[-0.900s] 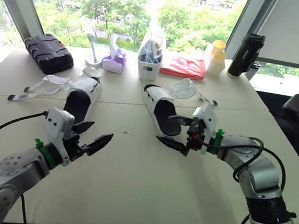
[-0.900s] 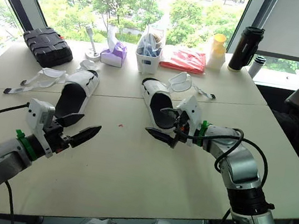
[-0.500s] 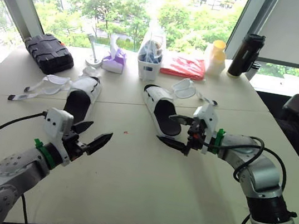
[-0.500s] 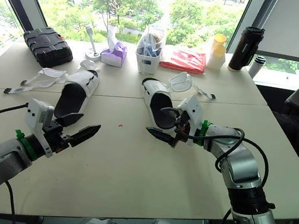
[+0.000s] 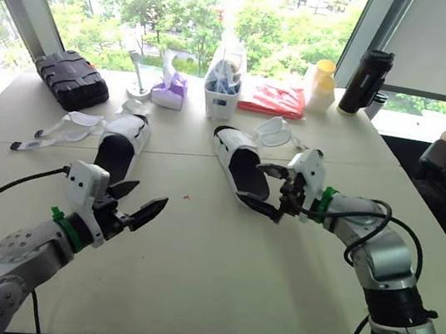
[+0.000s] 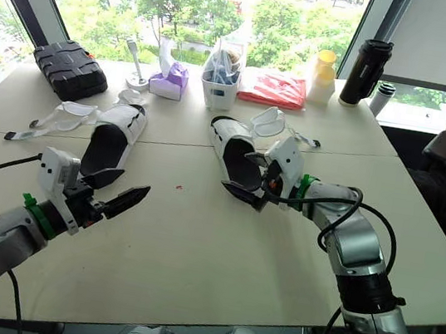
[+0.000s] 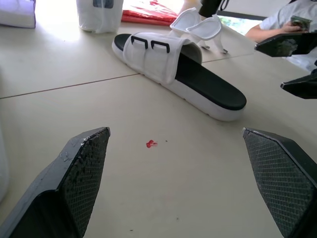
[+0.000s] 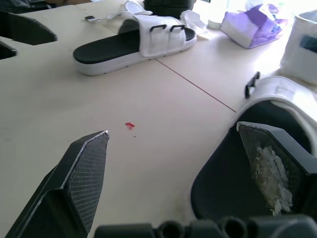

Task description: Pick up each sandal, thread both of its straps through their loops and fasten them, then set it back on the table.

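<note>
Low over the near table (image 5: 190, 271), my left gripper (image 5: 144, 199) hangs spread wide and empty just short of the left sandal (image 5: 121, 148), while my right gripper (image 5: 254, 186) gapes (holding nothing) at the heel of the right sandal (image 5: 237, 159), whose loose straps (image 5: 277, 131) lie splayed beyond.

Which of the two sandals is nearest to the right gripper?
The middle sandal: the right gripper hovers at its heel. The other sandal lies off to the left.

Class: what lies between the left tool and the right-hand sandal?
Between left tool and right-hand sandal, the table is bare but for a red speck; left wrist view shows it.
</note>
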Motion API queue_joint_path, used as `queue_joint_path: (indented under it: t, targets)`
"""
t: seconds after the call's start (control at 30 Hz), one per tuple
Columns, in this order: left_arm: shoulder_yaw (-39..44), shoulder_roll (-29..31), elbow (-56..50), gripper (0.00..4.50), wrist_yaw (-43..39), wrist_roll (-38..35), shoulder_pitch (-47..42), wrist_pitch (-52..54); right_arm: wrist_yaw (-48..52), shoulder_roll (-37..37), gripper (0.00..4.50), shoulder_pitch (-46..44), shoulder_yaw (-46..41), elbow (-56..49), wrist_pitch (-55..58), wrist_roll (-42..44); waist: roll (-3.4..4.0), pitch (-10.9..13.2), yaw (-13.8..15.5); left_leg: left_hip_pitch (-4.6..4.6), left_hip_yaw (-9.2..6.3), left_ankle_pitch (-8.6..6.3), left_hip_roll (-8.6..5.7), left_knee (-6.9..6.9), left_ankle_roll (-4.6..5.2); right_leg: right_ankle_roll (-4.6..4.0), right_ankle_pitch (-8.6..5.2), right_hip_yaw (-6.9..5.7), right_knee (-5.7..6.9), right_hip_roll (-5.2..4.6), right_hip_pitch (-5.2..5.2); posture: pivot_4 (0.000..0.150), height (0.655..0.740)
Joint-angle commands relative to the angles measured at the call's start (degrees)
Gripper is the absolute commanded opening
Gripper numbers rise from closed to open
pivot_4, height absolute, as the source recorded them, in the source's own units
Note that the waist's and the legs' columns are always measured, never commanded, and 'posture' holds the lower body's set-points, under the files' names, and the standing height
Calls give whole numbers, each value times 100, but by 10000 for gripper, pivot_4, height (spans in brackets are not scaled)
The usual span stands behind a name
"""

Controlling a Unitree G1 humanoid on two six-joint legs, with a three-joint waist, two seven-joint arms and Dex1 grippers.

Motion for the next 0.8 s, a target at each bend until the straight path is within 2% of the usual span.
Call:
queue_joint_path:
  t: [0.03,0.07,0.23,0.37,0.5,0.67,0.8]
  targets:
    - [77,5,-83,44331,-37,48,-79,-57,-305,94,45000,-394,172,417,-511,-559,0,0,0,-1,0,0,0,0,0,0,0,0,0,0,-1,1500,7400]
    - [74,4,-70,44331,-43,53,-92,-55,-354,114,45000,-471,225,556,-607,-680,0,0,1,-1,1,0,0,0,0,0,0,0,0,0,-1,1500,7400]
    - [87,23,-10,44331,-93,107,-162,-63,-1202,42,45000,-1436,1291,2464,-2489,-2651,0,1,-11,-2,3,1,-3,-1,-2,-1,1,1,0,-2,-3,1500,7400]
    - [81,4,-7,44331,-105,159,-178,-66,-1874,276,45000,-1969,1692,3704,-3543,-3446,-1,2,-26,-2,5,2,-4,-5,-3,-2,2,1,0,-1,-8,1500,7400]
    - [34,-50,-118,44331,-42,167,-124,-47,-3147,642,45000,-2648,2404,5231,-4607,-4638,-1,2,-37,-5,6,3,-5,-10,-5,3,6,6,1,-1,-14,1500,7400]
    - [100,-69,-182,44331,1,169,-58,-37,-4614,1156,45000,-3398,3020,6742,-5009,-5623,-1,2,-48,-5,8,24,-6,-30,-43,-1,6,12,3,0,-27,1500,7400]
    - [106,-86,-250,44331,44,157,-8,-33,-5201,1517,45000,-3782,3240,7526,-4911,-5989,-2,2,-46,-3,7,37,-6,-59,-65,-3,7,15,3,0,-37,1500,7400]
